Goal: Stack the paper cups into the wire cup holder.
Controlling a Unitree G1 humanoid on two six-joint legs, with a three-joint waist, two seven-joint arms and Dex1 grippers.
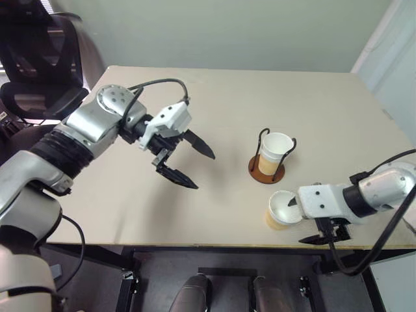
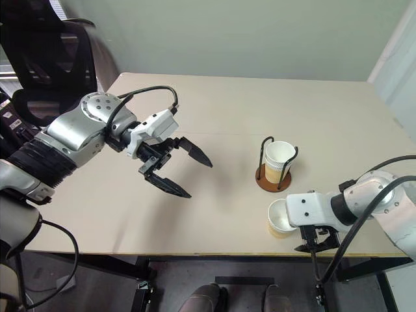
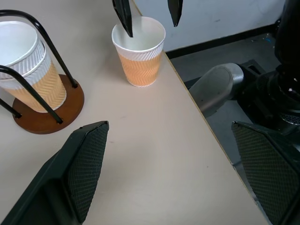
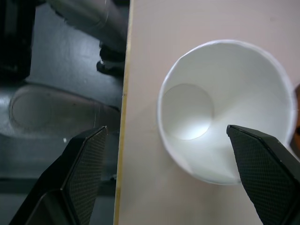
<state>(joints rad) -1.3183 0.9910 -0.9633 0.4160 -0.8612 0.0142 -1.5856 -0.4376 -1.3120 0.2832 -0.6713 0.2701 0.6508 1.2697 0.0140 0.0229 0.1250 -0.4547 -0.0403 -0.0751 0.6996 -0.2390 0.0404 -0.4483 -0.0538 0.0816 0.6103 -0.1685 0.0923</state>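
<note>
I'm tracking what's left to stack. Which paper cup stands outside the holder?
The lone cup near the table's front edge, under the open right gripper; the others sit nested inside the wire holder.

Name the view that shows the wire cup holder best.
The left wrist view: the wire cup holder is close, with its brown base, black loops and nested cups plain. Both eye views show it whole but small; the right wrist view catches just a sliver at its edge.

On the beige table [image 1: 214,117], the wire cup holder [image 1: 267,168] stands right of centre with paper cups [image 1: 275,151] nested in it. A loose paper cup [image 1: 281,209] sits upright near the front edge, beside the right gripper [image 1: 325,235]. The left gripper [image 1: 188,164] hangs above the table, fingers spread, well apart from the holder.
</note>
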